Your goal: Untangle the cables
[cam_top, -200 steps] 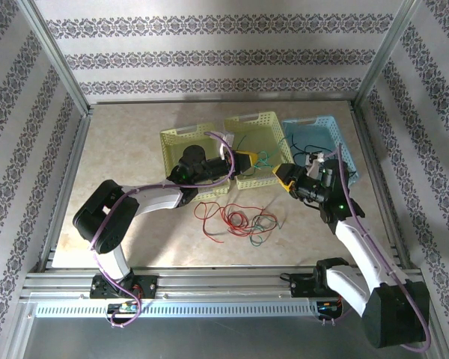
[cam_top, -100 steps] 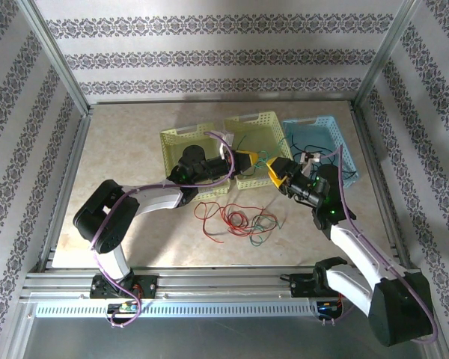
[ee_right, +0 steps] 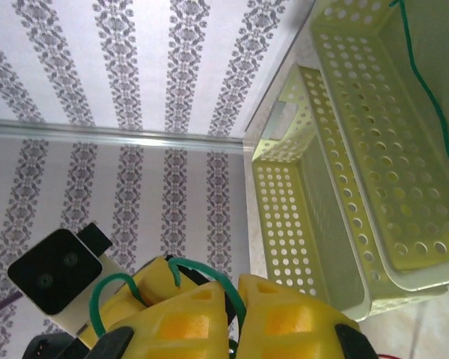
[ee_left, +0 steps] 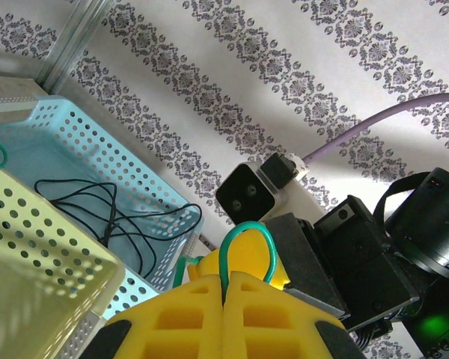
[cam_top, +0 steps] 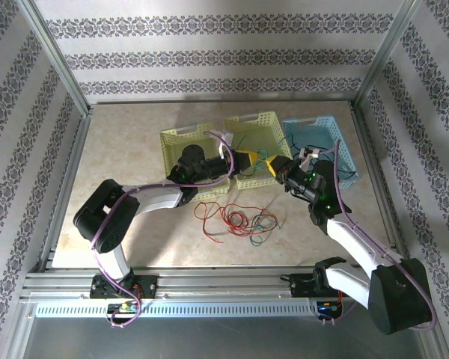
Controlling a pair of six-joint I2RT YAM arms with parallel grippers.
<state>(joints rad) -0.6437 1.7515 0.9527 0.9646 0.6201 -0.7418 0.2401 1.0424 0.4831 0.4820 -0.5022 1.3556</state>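
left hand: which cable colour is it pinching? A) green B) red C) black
A: in the left wrist view a green cable loops out from the seam between the shut yellow fingers of the left hand.

walls: white with grey damask stripes. table: beige, marbled. left basket and middle basket: pale yellow-green. right basket: light blue. red cable and green strands on the table. green cable. black cable. left gripper and right gripper: yellow fingers. arm cable: purple. status led: green.
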